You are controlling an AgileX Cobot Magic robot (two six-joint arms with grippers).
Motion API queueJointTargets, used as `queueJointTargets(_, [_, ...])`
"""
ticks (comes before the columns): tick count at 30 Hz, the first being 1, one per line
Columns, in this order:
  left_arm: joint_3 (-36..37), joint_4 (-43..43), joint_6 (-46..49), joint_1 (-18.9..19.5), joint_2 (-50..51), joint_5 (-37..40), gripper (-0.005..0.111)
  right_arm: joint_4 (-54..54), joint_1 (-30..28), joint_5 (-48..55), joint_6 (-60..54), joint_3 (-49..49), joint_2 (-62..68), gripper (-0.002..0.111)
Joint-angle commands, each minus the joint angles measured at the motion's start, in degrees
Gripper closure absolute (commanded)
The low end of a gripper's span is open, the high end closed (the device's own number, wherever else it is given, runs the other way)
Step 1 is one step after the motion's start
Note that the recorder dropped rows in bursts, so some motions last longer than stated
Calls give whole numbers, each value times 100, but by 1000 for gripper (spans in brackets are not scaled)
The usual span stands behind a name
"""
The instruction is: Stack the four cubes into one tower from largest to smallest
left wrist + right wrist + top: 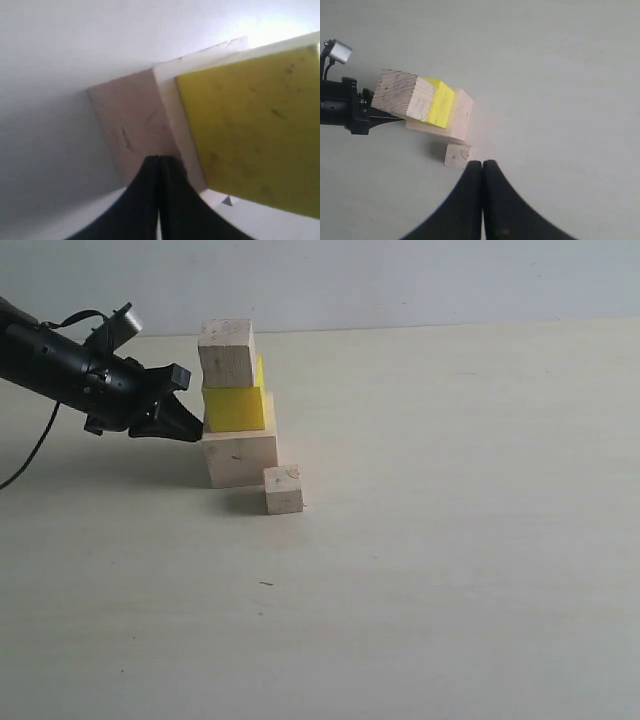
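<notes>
Left tool just beside large wood cube

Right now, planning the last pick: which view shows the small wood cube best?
Exterior view: the small wood cube is whole, unobstructed. Right wrist view shows it from above; left wrist view doesn't.

A pale tabletop. Directly on it — the large wood cube, and just beside it the small wood cube.
</notes>
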Motion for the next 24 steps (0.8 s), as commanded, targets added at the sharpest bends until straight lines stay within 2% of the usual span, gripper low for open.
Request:
queueJointTargets(1, [19, -190, 159, -36, -17, -165, 107, -29, -9, 78, 3, 18, -48, 108])
queueJointTargets(12, [19, -557, 454, -36, -17, -374, 107, -12, -9, 90, 3, 18, -48, 108])
queueJointTargets(24, [19, -587, 468, -36, 144, -455, 107, 35, -9, 90, 3, 18, -48, 108])
